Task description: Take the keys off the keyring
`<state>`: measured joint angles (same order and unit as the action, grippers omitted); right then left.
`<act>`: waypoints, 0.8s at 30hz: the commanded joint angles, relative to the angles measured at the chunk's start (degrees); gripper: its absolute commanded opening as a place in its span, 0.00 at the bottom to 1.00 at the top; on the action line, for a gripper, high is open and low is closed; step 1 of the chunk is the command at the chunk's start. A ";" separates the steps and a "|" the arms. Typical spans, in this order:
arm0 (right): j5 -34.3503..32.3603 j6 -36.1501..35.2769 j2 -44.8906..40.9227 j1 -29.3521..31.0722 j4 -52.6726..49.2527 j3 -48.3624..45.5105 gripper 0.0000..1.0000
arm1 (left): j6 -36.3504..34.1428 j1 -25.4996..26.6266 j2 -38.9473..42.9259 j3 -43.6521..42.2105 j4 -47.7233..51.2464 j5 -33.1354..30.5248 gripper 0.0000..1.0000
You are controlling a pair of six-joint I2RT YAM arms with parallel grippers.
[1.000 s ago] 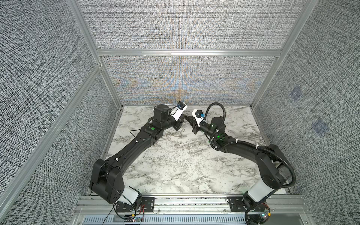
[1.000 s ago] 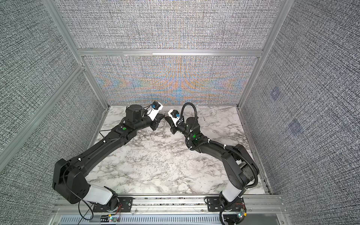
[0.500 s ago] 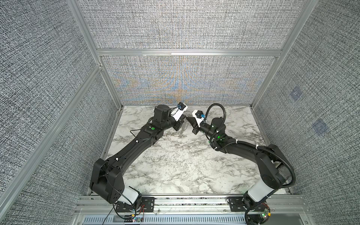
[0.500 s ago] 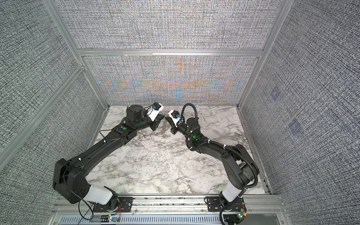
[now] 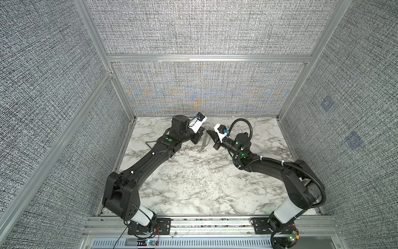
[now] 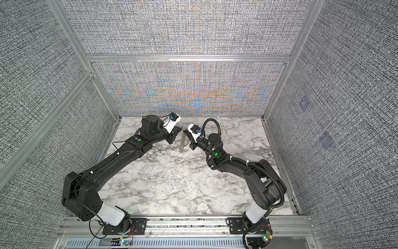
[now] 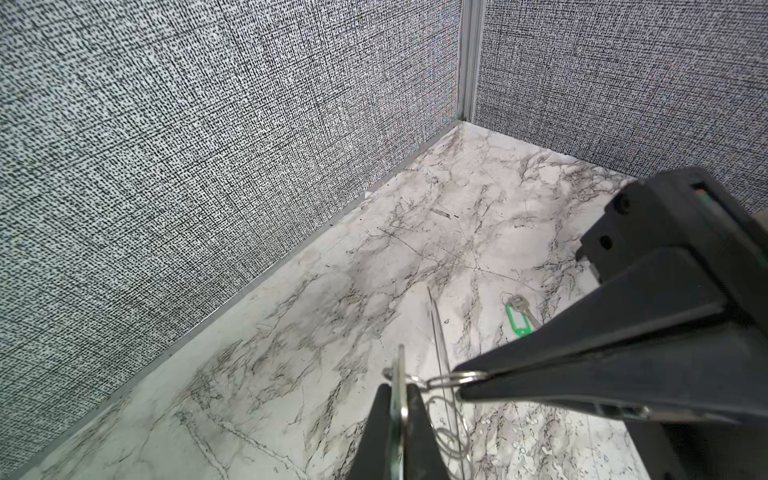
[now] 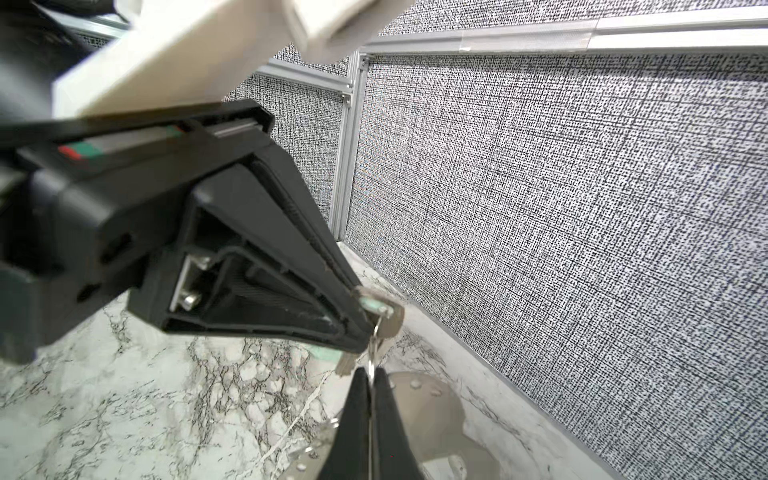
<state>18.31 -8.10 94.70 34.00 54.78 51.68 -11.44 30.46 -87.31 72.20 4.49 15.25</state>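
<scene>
At the lower middle of the left wrist view, the left claw (image 7: 399,388) is clenched on a flat silver key (image 7: 400,370), seen edge-on. Just right of it, the right claw (image 7: 463,383) pinches the small ring (image 7: 451,379) threaded through that key. The keyring (image 8: 428,411), grey with a bumpy edge, hangs below both claws. Farther off, right of centre, a green-tagged key (image 7: 518,318) lies loose on the table (image 7: 291,374).

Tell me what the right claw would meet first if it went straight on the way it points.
Most likely the key pinched in the left claw, just ahead of the right claw; both are shut, linked by a small ring. Depth is hard to judge.
</scene>
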 commanded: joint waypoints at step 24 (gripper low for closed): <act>0.60 2.94 0.89 -1.34 7.27 0.19 0.00 | 4.00 -0.40 -2.01 -3.80 -4.70 5.11 0.00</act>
<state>19.25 -6.11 95.35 32.82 58.83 51.70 -8.32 30.17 -89.23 69.23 1.76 19.44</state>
